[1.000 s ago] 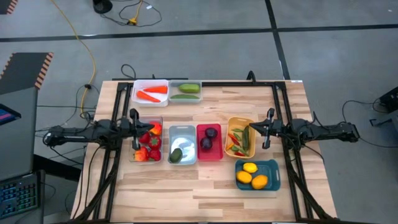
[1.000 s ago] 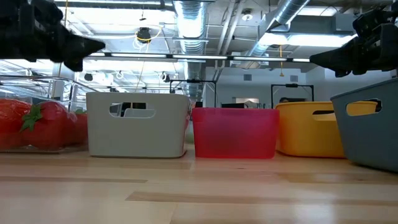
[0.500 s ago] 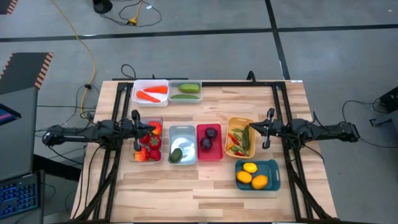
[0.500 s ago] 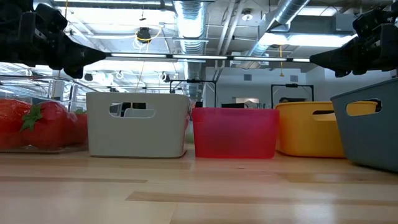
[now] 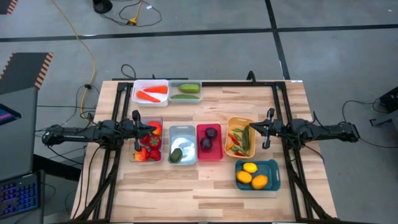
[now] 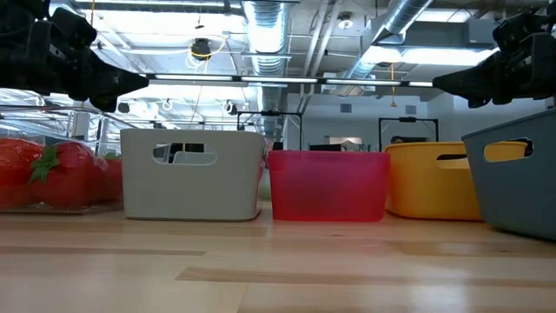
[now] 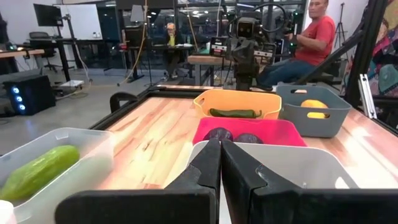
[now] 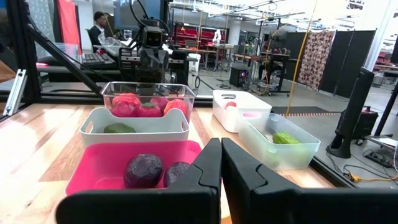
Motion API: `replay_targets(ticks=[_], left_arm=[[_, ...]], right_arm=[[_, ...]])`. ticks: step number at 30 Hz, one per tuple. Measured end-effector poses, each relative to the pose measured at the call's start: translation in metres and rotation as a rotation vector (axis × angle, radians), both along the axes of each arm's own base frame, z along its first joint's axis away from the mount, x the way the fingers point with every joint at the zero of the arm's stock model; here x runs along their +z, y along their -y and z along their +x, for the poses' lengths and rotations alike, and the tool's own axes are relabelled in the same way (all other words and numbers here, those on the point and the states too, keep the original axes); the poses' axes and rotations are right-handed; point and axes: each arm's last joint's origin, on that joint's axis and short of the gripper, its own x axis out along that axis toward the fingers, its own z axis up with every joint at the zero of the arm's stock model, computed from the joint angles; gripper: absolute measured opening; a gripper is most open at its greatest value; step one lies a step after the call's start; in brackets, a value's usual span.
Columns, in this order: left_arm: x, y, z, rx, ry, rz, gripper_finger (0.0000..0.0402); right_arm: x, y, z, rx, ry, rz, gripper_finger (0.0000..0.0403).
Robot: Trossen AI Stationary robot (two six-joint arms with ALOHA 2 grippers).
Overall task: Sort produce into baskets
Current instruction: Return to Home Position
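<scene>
Seven baskets stand on the wooden table. The white basket (image 5: 151, 92) holds carrots and a clear one (image 5: 185, 91) holds cucumbers. Another clear one (image 5: 147, 140) holds red produce, the silver-grey one (image 5: 182, 144) a green piece, and the red one (image 5: 209, 142) plums. The yellow-orange one (image 5: 240, 136) has chilies and pods, the teal one (image 5: 257, 174) lemons. My left gripper (image 7: 220, 163) is shut and empty, level above the red-produce basket's left side (image 5: 151, 129). My right gripper (image 8: 221, 163) is shut and empty, level just right of the yellow-orange basket (image 5: 252, 129).
Black frame rails (image 5: 283, 124) run along the table's left and right sides under the arms. Bare wood lies along the near edge (image 5: 186, 193) and at the far right (image 5: 249, 99). People sit at desks in the room beyond the table.
My left gripper has tipped its fingertips a little downward to level and stays shut in place above the red-produce basket. The baskets and produce have kept still.
</scene>
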Motion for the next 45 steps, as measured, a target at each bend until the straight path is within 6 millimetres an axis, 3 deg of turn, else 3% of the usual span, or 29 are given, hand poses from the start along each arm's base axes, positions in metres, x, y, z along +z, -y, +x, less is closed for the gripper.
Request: replay_targets(ticks=[45], left_arm=[[0.0049, -0.0001, -0.0042, 0.000, 0.065, -0.003, 0.0000]], right_arm=[[0.0001, 0.0000, 0.0000, 0.000, 0.000, 0.000, 0.0037]])
